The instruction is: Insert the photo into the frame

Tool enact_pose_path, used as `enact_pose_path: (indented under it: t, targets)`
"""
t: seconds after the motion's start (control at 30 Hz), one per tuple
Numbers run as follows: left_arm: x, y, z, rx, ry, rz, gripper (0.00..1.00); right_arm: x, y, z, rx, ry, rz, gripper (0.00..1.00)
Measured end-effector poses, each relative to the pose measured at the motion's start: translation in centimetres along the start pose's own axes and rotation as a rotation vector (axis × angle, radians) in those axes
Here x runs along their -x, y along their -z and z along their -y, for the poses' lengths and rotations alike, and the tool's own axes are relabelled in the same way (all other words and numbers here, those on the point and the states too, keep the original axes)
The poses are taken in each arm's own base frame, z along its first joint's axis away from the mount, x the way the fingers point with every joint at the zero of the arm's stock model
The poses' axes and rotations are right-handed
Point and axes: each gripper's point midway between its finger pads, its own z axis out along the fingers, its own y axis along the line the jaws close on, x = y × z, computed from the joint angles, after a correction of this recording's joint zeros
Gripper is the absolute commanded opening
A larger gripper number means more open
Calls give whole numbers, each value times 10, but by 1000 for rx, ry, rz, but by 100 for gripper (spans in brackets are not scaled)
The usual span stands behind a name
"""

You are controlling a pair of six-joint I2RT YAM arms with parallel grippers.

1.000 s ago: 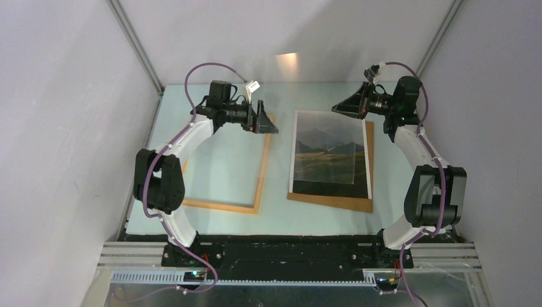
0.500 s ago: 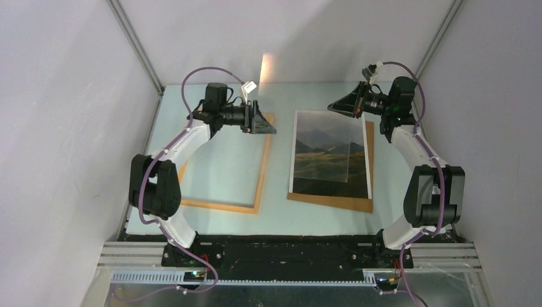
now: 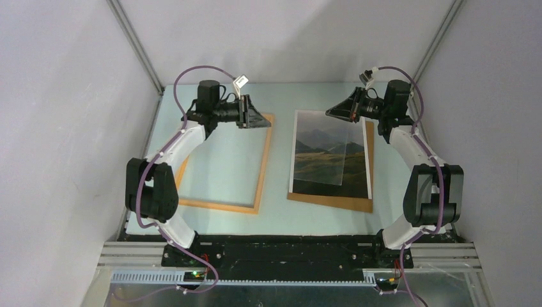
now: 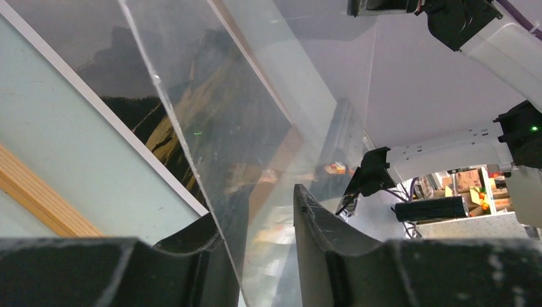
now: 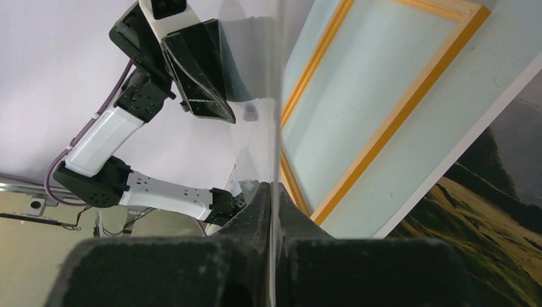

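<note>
While the right gripper (image 3: 332, 113), at the upper right of the top view, is clamped on one edge of a clear rigid pane (image 3: 319, 144) and holds it tilted, the large glossy mountain-landscape photo (image 3: 356, 167) lies flat beneath that pane on a flat brown backing board (image 3: 332, 203), right of centre. Its long axis runs from the top of the picture to the bottom. The thin orange-tan wooden frame (image 3: 262, 173) lies empty on the pale green table (image 3: 278, 167), left of the photo and parallel to it. The left gripper (image 3: 262, 123) hangs over the frame's upper right corner. Its jaws stand partly apart about the pane's free edge, not visibly clamped. The photo thus lies picture-right of the left gripper. The right arm is judged the nearer.
</note>
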Motion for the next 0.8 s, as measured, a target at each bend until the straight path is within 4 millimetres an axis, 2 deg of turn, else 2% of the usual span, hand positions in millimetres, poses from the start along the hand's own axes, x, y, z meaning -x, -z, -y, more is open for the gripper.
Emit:
enact_pose_path:
  t: [0.1,0.2,0.3,0.43,0.63,0.67,0.7,0.8]
  targets:
    - [2,1,0,0,9,6,31,-2,-2,3,-5,-3,-2,0]
    - [3,1,1,-1,14,9,22,-5,-3,6,-7,-5,-8,0]
    - [4,1,2,-6,16,10,3,-7,-5,7,-9,-5,-14,0]
    - [3,1,3,-15,21,9,0,-9,-6,8,-10,3,-16,1]
    - [-5,6,-2,-5,49,10,0,-15,-7,11,-19,-4,-32,41]
    - [-6,9,-2,-5,57,12,0,-16,-8,12,-22,-8,-35,45]
    - [-7,12,-2,-3,63,14,0,-18,-9,13,-25,-12,-39,54]
    - [-8,24,-5,5,84,25,0,-23,-12,16,-40,-13,-50,66]
